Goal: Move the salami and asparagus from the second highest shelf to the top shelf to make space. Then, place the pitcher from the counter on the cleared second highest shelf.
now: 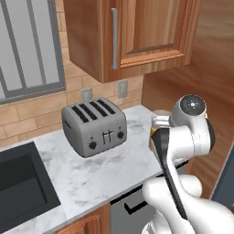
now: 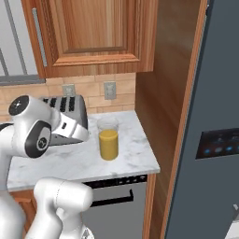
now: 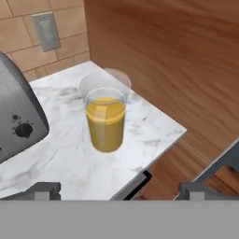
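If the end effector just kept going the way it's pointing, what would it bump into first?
Most likely the pitcher, which stands upright near the middle of the hand view, on the counter ahead of the open end effector. Depth is unclear, so it may meet the counter first.

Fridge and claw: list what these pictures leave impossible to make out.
- Fridge: in the right base view its closed dark door hides the shelves, salami and asparagus.
- Pitcher: in the left base view the arm covers most of it; it stands in full in the hand view and the right base view.
- Claw: in the hand view its tips are cut off by the bottom band.
- Sink: cut off by the left edge.
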Available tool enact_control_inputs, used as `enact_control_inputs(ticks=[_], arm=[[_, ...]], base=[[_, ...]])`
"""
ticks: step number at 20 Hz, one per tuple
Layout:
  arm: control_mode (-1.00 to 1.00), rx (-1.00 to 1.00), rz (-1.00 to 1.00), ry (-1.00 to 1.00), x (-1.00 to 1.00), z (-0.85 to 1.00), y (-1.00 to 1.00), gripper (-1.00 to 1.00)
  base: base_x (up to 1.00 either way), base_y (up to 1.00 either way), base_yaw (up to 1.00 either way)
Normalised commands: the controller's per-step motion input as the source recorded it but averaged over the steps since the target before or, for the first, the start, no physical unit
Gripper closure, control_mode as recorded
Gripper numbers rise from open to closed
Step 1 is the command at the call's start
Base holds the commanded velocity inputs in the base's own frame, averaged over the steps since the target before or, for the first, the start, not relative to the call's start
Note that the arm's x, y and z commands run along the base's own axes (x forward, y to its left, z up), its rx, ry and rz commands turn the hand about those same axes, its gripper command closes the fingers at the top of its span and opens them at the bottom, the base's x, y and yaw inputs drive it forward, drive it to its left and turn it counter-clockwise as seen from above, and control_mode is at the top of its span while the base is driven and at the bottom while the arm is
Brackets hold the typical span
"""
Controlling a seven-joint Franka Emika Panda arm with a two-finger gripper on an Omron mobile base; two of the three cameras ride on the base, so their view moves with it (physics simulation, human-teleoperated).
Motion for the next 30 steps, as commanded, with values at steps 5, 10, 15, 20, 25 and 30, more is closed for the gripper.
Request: enact_control_inputs(ticks=[5, 10, 15, 20, 25, 30], arm=[[-1.0, 0.01, 0.0, 0.11, 0.34, -0.34, 0.0, -1.0], [-1.0, 0.03, -0.01, 0.08, 0.4, -0.32, 0.0, -1.0], [-1.0, 0.01, -0.04, 0.01, 0.34, -0.19, 0.0, -1.0], [-1.0, 0.0, -0.08, 0.0, 0.24, -0.16, -0.05, -1.0], [-1.0, 0.0, -0.1, 0.0, 0.2, -0.18, -0.22, -1.0], [-1.0, 0.0, -0.07, 0.0, 0.27, -0.2, -0.19, -1.0]], base=[[0.0, 0.0, 0.0], [0.0, 0.0, 0.0], [0.0, 0.0, 0.0], [0.0, 0.0, 0.0], [0.0, 0.0, 0.0], [0.0, 0.0, 0.0]])
